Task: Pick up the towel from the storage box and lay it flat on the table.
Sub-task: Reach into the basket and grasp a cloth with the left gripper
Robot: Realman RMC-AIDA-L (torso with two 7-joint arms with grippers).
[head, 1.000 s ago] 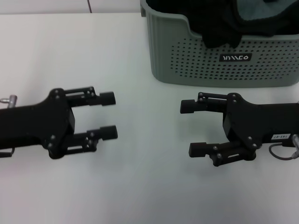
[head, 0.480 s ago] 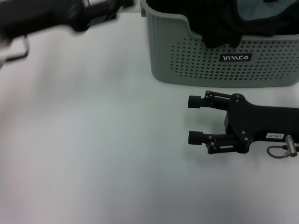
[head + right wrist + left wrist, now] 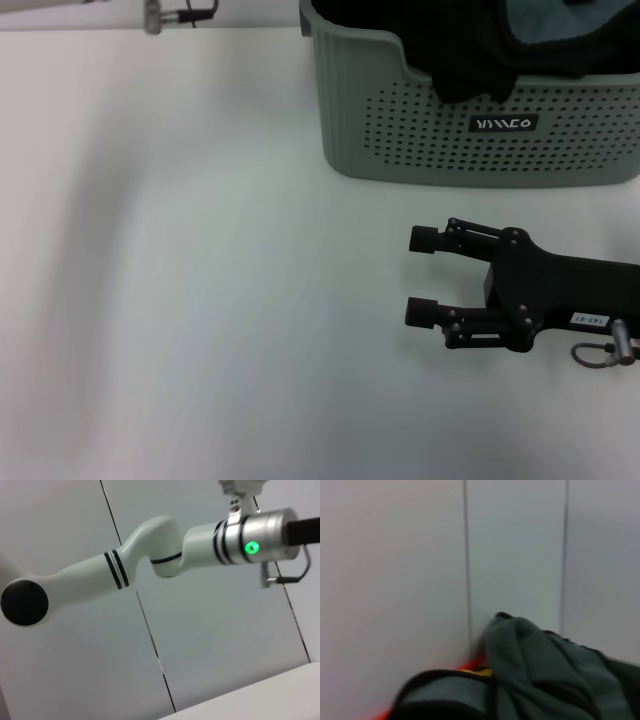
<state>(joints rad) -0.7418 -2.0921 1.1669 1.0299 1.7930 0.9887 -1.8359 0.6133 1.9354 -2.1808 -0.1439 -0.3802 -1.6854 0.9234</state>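
The storage box point(image 3: 400, 140), pale grey-green with round holes and a black label, stands at the table's point(image 3: 200, 300) far right. A black cloth point(image 3: 470, 65) hangs over its front rim, with a lighter teal-grey cloth point(image 3: 555, 25) behind it. In the left wrist view a dark grey-green fleecy towel point(image 3: 535, 662) with black edging lies bunched up close below the camera. My right gripper point(image 3: 420, 276) hangs open and empty above the table in front of the box. Of my left arm point(image 3: 165, 550), the head view holds only a wrist fitting point(image 3: 152, 14) at the top edge, towards the left.
A grey panelled wall point(image 3: 210, 645) rises behind the table. The left arm's white links stretch high across the right wrist view. Bare white tabletop spreads to the left of the box and of my right gripper.
My left arm has swung off the table, up toward the far edge, and its gripper has left the head view. My right gripper has drifted slightly nearer and to the right, still open.
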